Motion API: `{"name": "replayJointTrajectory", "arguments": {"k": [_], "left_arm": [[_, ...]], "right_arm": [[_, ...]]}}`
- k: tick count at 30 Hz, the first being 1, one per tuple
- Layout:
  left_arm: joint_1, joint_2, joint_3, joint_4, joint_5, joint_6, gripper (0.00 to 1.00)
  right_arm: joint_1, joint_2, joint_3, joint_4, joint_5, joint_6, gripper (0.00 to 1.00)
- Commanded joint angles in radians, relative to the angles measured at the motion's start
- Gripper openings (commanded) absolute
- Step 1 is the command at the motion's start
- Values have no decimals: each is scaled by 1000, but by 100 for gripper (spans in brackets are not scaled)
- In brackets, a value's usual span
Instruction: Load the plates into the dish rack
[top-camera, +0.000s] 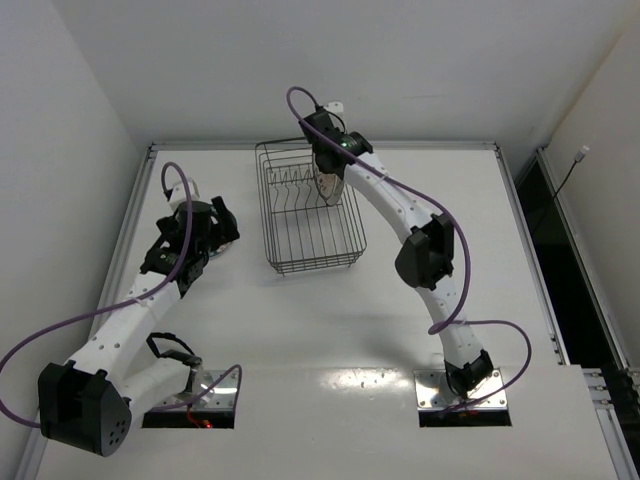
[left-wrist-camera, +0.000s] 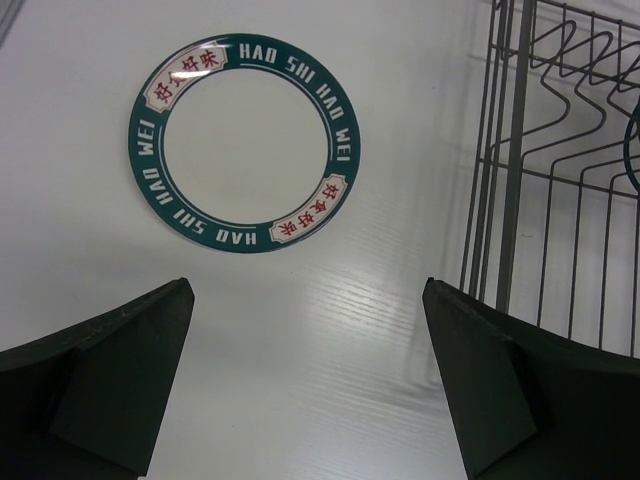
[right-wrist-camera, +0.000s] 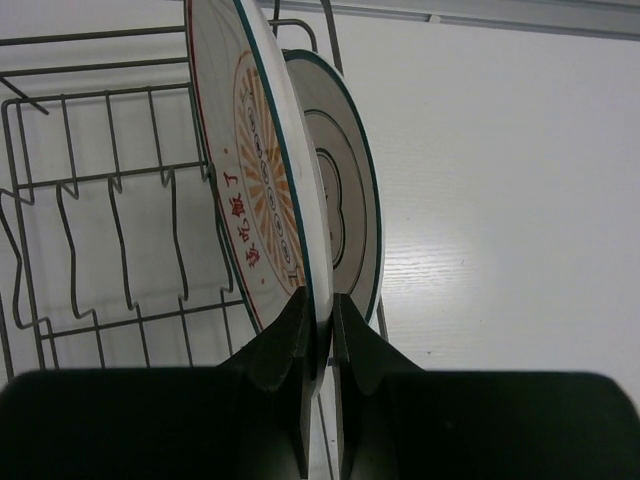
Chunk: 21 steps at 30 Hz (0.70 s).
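My right gripper is shut on the upper edge of the orange patterned plate and holds it upright over the dark wire dish rack. A second plate stands on edge just to its right, inside the rack. In the top view the right gripper is above the rack's far right part. The white plate with the teal ring rim lies flat on the table left of the rack. My left gripper is open and empty above the table, short of that plate.
A raised rail runs along the table's far edge and sides. White walls stand close behind and to the left. The left arm stretches along the table's left side; the right arm arcs over the right half.
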Motion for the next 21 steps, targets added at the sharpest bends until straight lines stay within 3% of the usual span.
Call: {"name": "replayJointTrajectory", "arguments": {"k": [1, 3, 10, 13, 18, 21], "left_arm": [[-10, -12, -14, 36, -50, 30, 99], [-10, -12, -14, 27, -64, 42, 99], [-10, -12, -14, 9, -123, 35, 99], [19, 8, -26, -11, -136, -20, 99], [97, 28, -26, -50, -105, -223, 99], [192, 51, -48, -50, -35, -365, 99]], "right_arm": [[-4, 22, -27, -58, -148, 55, 0], [-4, 10, -55, -58, -218, 77, 0], [-25, -85, -95, -58, -355, 131, 27], [-36, -144, -124, -58, -438, 131, 29], [-56, -265, -133, -82, -519, 131, 38], [-79, -348, -167, -29, -651, 97, 51]]}}
